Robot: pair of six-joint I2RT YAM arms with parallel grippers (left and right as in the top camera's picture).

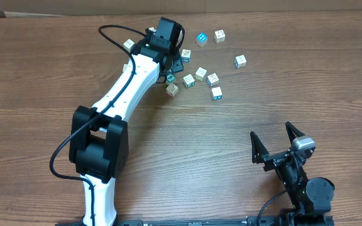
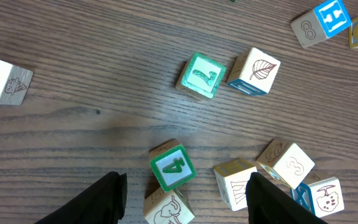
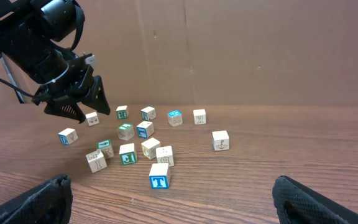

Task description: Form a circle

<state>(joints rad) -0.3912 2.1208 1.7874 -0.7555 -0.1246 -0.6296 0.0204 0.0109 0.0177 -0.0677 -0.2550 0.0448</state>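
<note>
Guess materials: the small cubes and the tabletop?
Cubes: probably wood, with pale matte sides, some painted green or blue faces, and printed symbols. Tabletop: brown streaky grain, matte; real wood or laminate, can't tell.

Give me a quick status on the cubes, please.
Left gripper open, empty, over the cubes. Right gripper open, well clear. Cubes scattered, no circle yet. Nothing obstructing.

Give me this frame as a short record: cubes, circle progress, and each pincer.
cubes: loose scattered cluster, mixed white, teal and green faces
circle: not formed, no ring shape yet
left pincer: open, low over the cluster
green 4 cube: below the left fingers, not gripped
right pincer: open, empty, well apart from the cubes
</note>
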